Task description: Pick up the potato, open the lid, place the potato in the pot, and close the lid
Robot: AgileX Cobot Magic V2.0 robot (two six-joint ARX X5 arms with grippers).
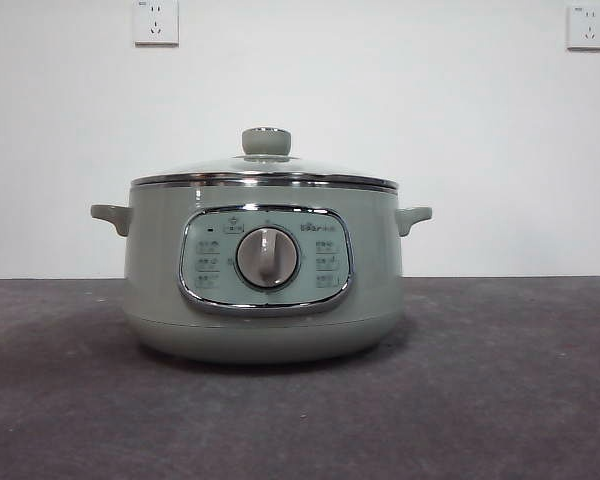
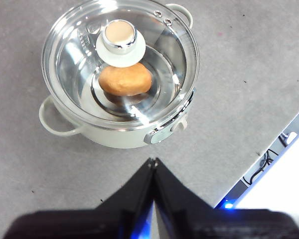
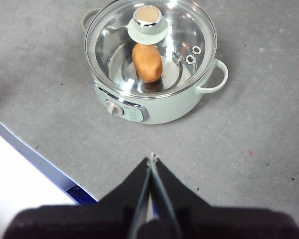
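The sage-green pot (image 1: 160,300) stands mid-table with its dial facing the front camera. The glass lid (image 1: 265,168) sits closed on it, green knob on top. Both wrist views show the orange-brown potato (image 2: 125,79) (image 3: 147,62) lying inside the pot (image 2: 119,137) (image 3: 169,112), seen through the lid (image 2: 65,55) (image 3: 189,30). My left gripper (image 2: 152,162) is shut and empty, held high above the table on the pot's dial side. My right gripper (image 3: 151,158) is shut and empty, also high and clear of the pot. Neither gripper shows in the front view.
The grey table (image 1: 500,400) spreads around the pot. The table's front edge (image 2: 269,149) (image 3: 35,154) runs close to the dial side, with cables beyond it. Two wall sockets (image 1: 156,22) hang on the white wall behind.
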